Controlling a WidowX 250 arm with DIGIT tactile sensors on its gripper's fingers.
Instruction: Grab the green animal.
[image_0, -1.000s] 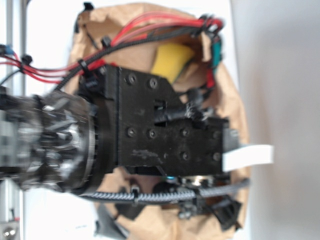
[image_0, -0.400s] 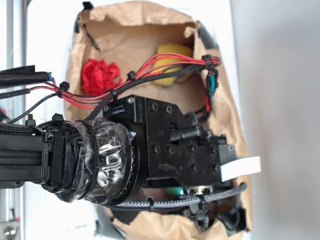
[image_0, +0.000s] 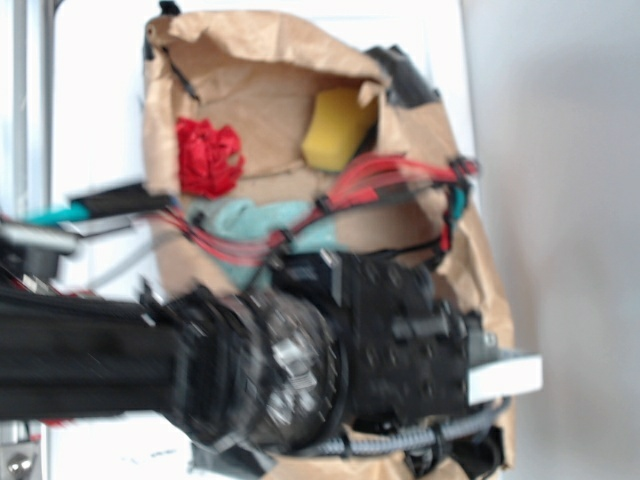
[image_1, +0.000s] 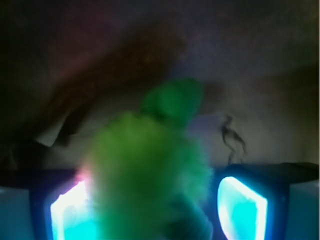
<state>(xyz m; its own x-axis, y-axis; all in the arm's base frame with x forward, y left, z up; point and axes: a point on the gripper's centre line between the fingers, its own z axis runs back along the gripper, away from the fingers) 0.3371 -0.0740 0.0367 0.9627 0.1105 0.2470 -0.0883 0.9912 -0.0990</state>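
Exterior view: the robot's black arm reaches from the left across a crumpled brown paper bag (image_0: 260, 90), blurred by motion. Inside the bag lie a red crumpled cloth (image_0: 208, 156), a yellow sponge (image_0: 338, 130) and a teal cloth (image_0: 262, 222) crossed by red wires. The arm's body hides the hand itself.

Wrist view: the green animal (image_1: 152, 170), fuzzy and out of focus, sits between the two glowing fingers (image_1: 241, 207) of the hand (image_1: 152, 212). The fingers stand apart on either side of it; whether they press it cannot be told.
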